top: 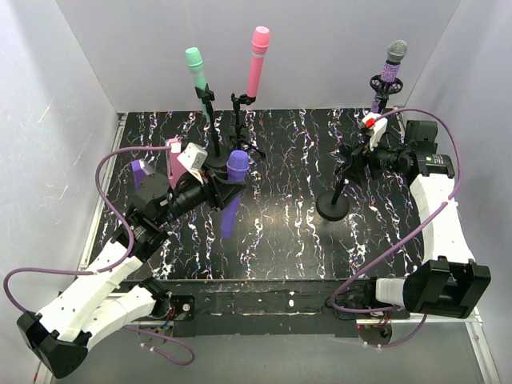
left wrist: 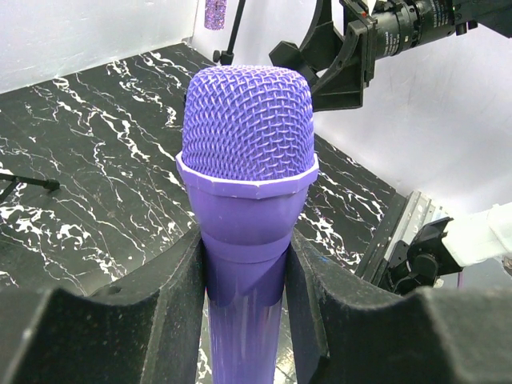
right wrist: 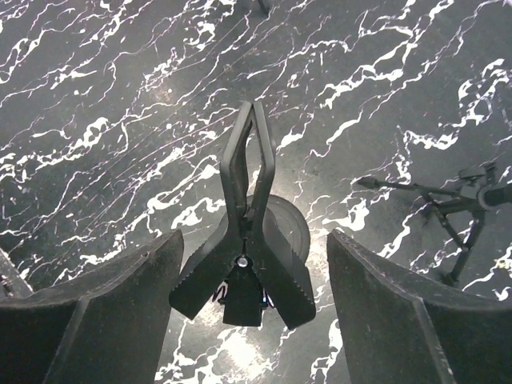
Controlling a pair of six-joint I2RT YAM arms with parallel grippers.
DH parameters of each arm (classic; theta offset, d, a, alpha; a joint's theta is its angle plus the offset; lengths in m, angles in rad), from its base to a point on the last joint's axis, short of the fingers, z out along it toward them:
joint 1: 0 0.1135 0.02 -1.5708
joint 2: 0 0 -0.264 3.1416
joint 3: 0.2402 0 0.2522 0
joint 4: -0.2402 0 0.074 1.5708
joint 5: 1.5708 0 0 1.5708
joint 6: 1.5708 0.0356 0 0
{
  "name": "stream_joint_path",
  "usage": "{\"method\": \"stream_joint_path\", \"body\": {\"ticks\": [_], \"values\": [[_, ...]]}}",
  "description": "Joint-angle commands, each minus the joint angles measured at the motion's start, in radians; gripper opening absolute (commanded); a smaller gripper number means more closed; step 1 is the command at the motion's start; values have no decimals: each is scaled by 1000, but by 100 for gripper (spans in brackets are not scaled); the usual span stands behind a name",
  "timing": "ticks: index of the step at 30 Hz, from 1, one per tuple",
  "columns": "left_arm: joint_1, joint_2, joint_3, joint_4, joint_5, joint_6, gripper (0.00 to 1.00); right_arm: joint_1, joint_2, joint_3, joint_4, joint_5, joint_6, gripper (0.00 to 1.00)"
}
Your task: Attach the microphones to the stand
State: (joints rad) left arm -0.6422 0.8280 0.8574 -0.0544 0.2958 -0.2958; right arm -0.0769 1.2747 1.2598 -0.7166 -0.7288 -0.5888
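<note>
My left gripper [top: 218, 190] is shut on the plain purple microphone [top: 232, 192] just below its mesh head and holds it above the table. In the left wrist view the gripper [left wrist: 244, 268] clamps that microphone [left wrist: 246, 128]. My right gripper [top: 358, 154] is open, with its fingers on either side of the black clip [right wrist: 244, 256] of the empty stand [top: 334, 206]; in the right wrist view the gripper [right wrist: 252, 240] does not touch the clip. The mint green microphone [top: 196, 64], pink microphone [top: 258, 56] and glittery purple microphone [top: 392, 68] sit upright in stand clips at the back.
A boxy pink wedge [top: 173, 154] and a purple wedge [top: 142, 169] lie at the left by my left arm. Tripod stand legs [top: 250, 148] spread at the back centre; several of them show in the right wrist view [right wrist: 448, 200]. White walls close in the table on three sides.
</note>
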Motion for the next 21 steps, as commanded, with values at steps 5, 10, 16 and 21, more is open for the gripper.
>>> {"method": "stream_joint_path", "body": {"ticks": [5, 10, 16, 21], "values": [[6, -21, -8, 42, -3, 3, 0, 9, -28, -2, 45, -44, -34, 62], [6, -12, -9, 48, 9, 18, 0, 15, -31, 6, -20, -86, -98, 22], [7, 28, -3, 120, 51, 55, 0, 35, -75, -14, -50, -176, -164, 8], [6, 149, 20, 289, 123, 64, 0, 75, -86, -13, -98, -228, -207, 6]]}}
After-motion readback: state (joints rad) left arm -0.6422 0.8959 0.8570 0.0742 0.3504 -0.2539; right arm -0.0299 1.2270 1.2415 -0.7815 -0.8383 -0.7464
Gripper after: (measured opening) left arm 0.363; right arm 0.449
